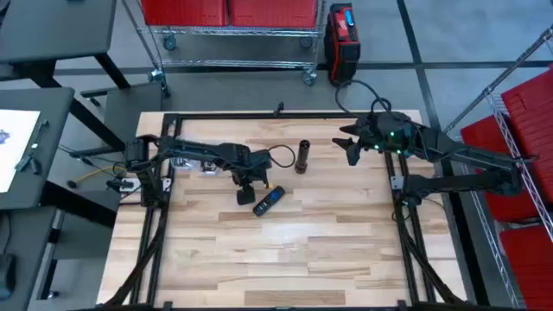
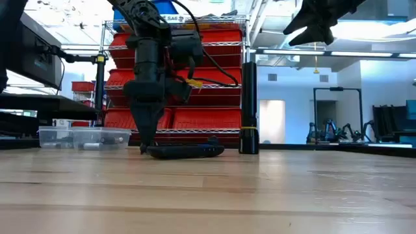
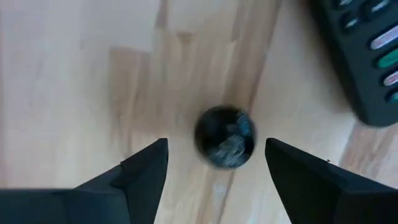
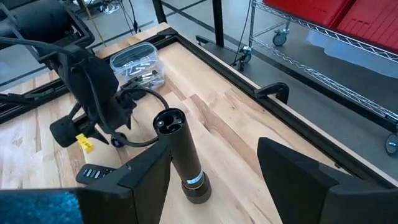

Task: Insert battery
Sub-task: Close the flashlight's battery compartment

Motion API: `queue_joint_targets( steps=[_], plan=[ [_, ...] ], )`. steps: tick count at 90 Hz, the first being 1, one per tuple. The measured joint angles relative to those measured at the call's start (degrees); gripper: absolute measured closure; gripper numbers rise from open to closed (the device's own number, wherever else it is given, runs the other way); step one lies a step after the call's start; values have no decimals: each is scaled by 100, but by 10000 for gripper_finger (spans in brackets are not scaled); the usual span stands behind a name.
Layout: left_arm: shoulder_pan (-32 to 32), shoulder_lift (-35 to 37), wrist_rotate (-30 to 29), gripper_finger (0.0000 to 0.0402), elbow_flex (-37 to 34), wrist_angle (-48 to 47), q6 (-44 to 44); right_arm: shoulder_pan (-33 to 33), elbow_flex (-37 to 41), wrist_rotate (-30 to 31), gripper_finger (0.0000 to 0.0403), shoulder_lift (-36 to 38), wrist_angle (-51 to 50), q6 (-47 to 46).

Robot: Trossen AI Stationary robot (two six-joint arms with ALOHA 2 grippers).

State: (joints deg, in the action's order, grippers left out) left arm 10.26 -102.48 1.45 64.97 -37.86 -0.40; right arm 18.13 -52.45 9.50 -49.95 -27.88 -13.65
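battery (image 3: 225, 137) stands upright on the wooden table (image 1: 285, 250), end-on below the left gripper (image 3: 216, 163), whose fingers are spread with nothing held. remote (image 1: 269, 200) lies just beside. flashlight (image 1: 303, 156) stands upright mid-table. right gripper (image 4: 214, 165) hovers unclenched, high near it.

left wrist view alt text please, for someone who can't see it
A small round dark object lies on the pale wooden table, between the open left hand's two dark fingers. The corner of a black remote control with coloured buttons lies beside it.
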Motion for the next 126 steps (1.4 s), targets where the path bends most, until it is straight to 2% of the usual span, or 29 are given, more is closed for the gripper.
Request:
queue_joint_targets(
  steps=[29,73,107,126],
  plan=[
    [-7,-68,4,155,-22,414,-75,1,0,2,177,0,-7,21],
    [9,-79,-34,157,-26,183,16,0,0,0,177,2,-52,15],
    [20,-79,-52,242,-26,226,0,0,0,0,177,0,-81,15],
    [20,-76,-55,250,-26,237,58,0,0,0,177,0,-83,17]
  ],
)
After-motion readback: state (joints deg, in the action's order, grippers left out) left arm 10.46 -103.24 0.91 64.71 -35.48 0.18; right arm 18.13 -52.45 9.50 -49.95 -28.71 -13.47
